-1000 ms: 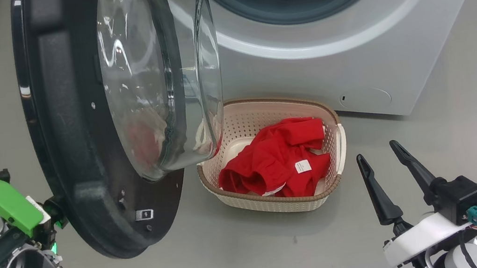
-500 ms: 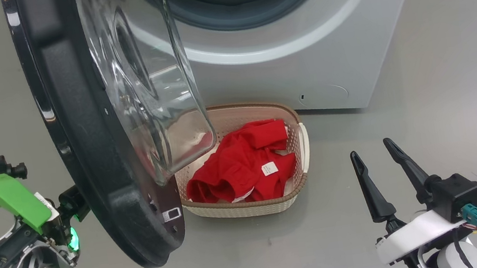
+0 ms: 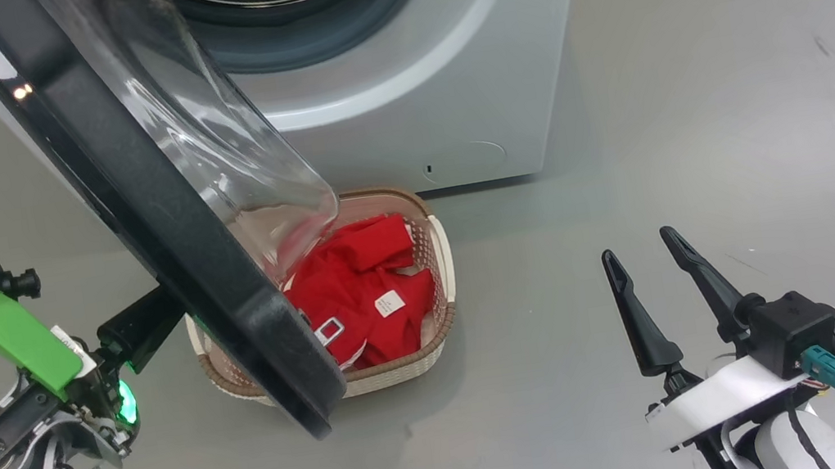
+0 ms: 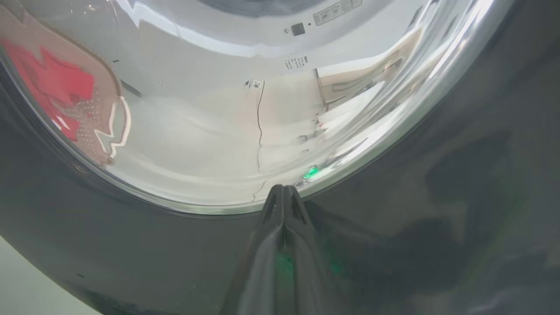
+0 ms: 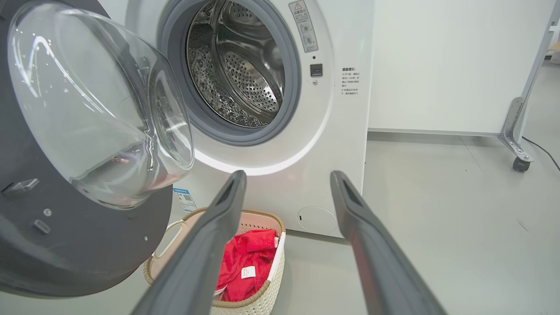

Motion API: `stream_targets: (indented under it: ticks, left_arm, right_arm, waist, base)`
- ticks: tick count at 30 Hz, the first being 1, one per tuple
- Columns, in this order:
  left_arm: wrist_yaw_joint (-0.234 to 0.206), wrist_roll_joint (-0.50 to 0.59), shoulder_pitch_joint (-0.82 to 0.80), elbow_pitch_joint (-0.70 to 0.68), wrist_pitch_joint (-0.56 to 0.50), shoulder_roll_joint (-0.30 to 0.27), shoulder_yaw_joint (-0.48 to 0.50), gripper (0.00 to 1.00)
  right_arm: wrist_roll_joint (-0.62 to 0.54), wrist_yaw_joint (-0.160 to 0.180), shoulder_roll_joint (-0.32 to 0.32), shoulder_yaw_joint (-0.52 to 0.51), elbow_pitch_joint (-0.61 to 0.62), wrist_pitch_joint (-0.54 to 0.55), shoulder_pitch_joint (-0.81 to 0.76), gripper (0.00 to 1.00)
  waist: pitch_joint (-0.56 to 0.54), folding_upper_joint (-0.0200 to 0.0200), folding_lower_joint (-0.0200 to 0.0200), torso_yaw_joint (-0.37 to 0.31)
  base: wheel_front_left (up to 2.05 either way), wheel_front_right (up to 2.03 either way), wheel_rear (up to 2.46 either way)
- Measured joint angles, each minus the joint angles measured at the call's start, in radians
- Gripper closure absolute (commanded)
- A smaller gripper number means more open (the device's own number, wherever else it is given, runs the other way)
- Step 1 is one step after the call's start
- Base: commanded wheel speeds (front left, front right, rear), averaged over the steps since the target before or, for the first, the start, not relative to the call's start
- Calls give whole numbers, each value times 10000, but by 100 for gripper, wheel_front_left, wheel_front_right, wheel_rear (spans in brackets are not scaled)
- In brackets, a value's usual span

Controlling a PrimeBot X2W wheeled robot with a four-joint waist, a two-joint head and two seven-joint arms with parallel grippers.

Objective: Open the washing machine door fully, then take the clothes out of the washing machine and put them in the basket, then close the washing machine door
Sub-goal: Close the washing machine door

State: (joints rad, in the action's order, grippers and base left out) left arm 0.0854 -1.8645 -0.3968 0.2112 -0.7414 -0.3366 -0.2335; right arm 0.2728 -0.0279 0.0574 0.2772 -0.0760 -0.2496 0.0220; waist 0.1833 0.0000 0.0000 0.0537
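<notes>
Head view has shifted as a whole since a second ago: camera moved, washer [image 3: 399, 113] now sits further left in frame.

Left pincer [image 4: 283, 192]: fingers pressed together, holding nothing. In the left wrist view the tips rest against the door's glossy black rim, just below the window edge. More of its dark fingers shows in the head view than a second ago.

Door [image 3: 157, 207]: partly open. In the head view it now reads nearly edge-on, where its inner face showed broadly before. Its lower rim crosses in front of the left half of the basket [image 3: 428, 220]; a second ago it stood just left of the basket. The clear bowl overhangs the basket's far-left corner.

Basket: on the floor [image 3: 696, 102], close before the washer's front, below the opening.

Clothes [image 3: 358, 276]: red heap inside the basket, white tag up, lying as before.

Drum [image 5: 240, 65]: steel wall shows through the opening in the right wrist view; no red fabric seen in it.

Right pincer [image 3: 636, 245]: fingers spread wide, empty, above bare floor, well right of the basket; spread unchanged.
</notes>
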Motion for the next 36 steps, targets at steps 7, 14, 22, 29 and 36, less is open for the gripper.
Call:
stream_targets:
  ticks: [7, 14, 22, 29, 36]
  left_arm:
    - [-71, -136, -449, -117, 424, 163, 468, 100]
    - [-278, -510, -1249, -232, 968, 391, 1135, 100]
    - [-560, -633, -2019, -228, 1442, 399, 1628, 100]
    - [-832, -706, -2873, -82, 1929, 399, 2056, 100]
    - [-1129, -656, -3796, 69, 2301, 182, 2253, 100]
  right_arm:
    - [151, 0, -27, 67, 157, -25, 224, 0]
    - [343, 29, -50, 73, 324, -27, 458, 0]
    - [861, 44, -77, 282, 579, -27, 848, 0]
    - [1252, 125, -82, 541, 779, -27, 1173, 0]
    - [1603, 217, -84, 732, 924, -27, 1455, 0]
  waist:
    - [287, 0, 0, -856]
    - [727, 0, 0, -1659]
    - [1343, 0, 0, -2523]
    - [1911, 0, 0, -3214]
    - [2455, 0, 0, -3810]
  base:
    - [0, 0, 0]
    - [0, 0, 0]
    - [0, 0, 0]
    - [0, 0, 0]
    - [0, 0, 0]
